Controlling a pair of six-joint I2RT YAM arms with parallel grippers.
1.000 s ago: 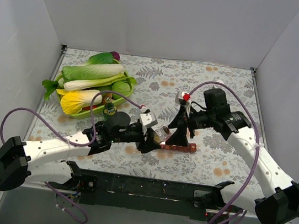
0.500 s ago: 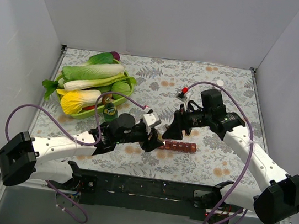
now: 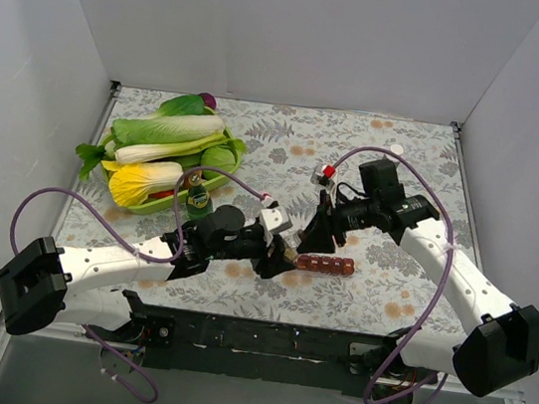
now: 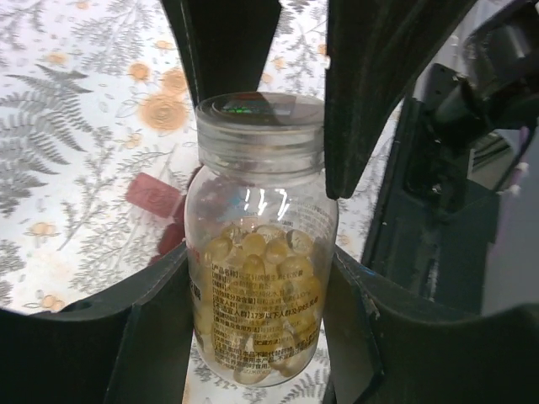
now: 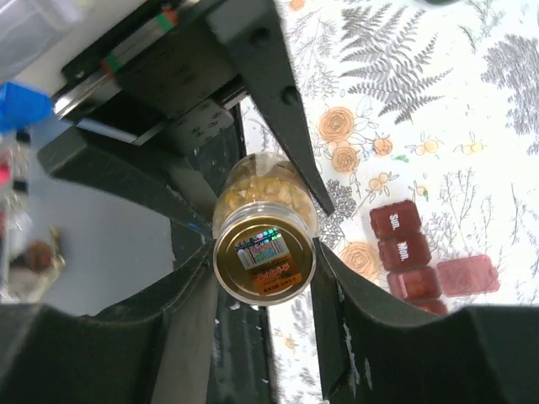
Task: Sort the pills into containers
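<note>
One clear pill bottle (image 4: 261, 252), one dark-red strip of containers (image 3: 328, 265), one small green bottle (image 3: 196, 195), one green tray (image 3: 161, 207), three long leafy vegetables (image 3: 164, 132), one small white disc (image 3: 396, 147).

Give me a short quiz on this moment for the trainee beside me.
1. True or false: the left gripper is empty.
2. What flanks the top of the pill bottle? A) the fingers of the right gripper B) the left gripper's fingers C) nothing
3. Fill in: in the right wrist view, the readable lids of the dark-red organiser say "Sun." and ____.
Key: 1 false, it grips the pill bottle's body; 2 A; 3 "Mon."
</note>
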